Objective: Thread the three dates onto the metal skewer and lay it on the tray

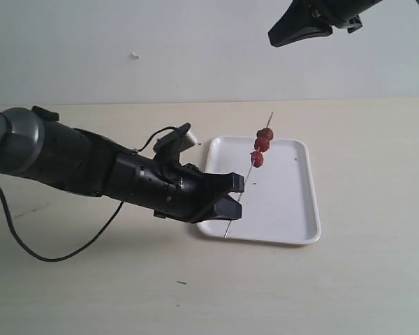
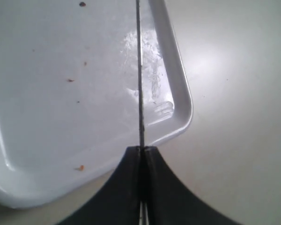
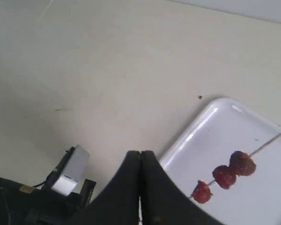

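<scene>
Three red-brown dates point(image 1: 262, 145) point(image 3: 224, 176) sit threaded on the thin metal skewer point(image 1: 246, 180) point(image 2: 140, 84), spaced along its far half. The skewer slants over the white tray point(image 1: 297, 209) point(image 2: 47, 117) point(image 3: 262, 201), its far tip past the tray's back rim. My left gripper point(image 1: 232, 197) point(image 2: 141, 149) is shut on the skewer's near end at the tray's near left corner. My right gripper point(image 1: 274, 38) point(image 3: 140, 153) hangs high above the table behind the tray, shut and empty.
The pale table point(image 1: 363, 279) surrounds the tray. A black cable point(image 1: 49, 255) loops on the table under the left arm. A grey wall point(image 1: 195, 49) backs the table. Small dark specks dot the tray point(image 2: 70, 80).
</scene>
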### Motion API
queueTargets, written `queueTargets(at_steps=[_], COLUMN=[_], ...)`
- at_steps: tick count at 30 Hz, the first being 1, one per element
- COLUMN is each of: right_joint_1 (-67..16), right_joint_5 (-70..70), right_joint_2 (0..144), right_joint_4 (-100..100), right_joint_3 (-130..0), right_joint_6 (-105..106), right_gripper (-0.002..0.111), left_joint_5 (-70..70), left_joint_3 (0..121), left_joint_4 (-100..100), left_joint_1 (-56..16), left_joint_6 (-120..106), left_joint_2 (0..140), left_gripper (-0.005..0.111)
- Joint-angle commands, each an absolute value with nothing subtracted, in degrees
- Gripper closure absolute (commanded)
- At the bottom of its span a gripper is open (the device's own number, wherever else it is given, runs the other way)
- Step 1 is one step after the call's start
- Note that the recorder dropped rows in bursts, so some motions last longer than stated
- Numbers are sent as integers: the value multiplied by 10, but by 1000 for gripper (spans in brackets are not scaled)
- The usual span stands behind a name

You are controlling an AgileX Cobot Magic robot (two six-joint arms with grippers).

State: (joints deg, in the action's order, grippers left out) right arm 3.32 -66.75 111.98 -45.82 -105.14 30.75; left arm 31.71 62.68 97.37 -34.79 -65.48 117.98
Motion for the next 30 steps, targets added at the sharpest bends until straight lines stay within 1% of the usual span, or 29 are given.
queueTargets(at_steps=[1,8,10,12,14,16,17,18,20,23,24,27,30], right_joint_1=[33,33,33,33,33,33,33,33,33,33,31,7,-38], right_joint_5=[-684,-693,-697,-700,-697,-671,-655,-631,-575,-490,-458,-364,-251], right_joint_2=[1091,1063,1057,1054,1048,1035,1028,1018,993,946,926,861,778], right_joint_4=[-405,-405,-404,-404,-404,-397,-393,-384,-373,-377,-386,-391,-425], right_joint_3=[-1049,-1049,-1049,-1048,-1036,-1008,-992,-971,-928,-847,-818,-728,-619], right_joint_6=[283,283,283,283,286,296,297,298,298,297,297,299,329], right_gripper=[108,108,108,108,108,108,108,108,108,108,108,108,108], left_joint_5=[313,297,298,301,303,306,311,315,328,332,330,303,236], left_joint_3=[641,641,641,641,641,641,641,641,641,630,621,575,487], left_joint_4=[984,987,987,987,984,978,973,963,936,901,896,919,999], left_joint_1=[-355,-355,-355,-355,-349,-336,-327,-318,-301,-278,-269,-247,-239], left_joint_6=[-640,-630,-630,-630,-632,-651,-659,-660,-660,-661,-677,-762,-935], left_joint_2=[1195,1196,1196,1196,1192,1177,1165,1152,1125,1075,1055,980,883], left_gripper=[96,61,53,48,47,49,51,56,71,100,106,107,107])
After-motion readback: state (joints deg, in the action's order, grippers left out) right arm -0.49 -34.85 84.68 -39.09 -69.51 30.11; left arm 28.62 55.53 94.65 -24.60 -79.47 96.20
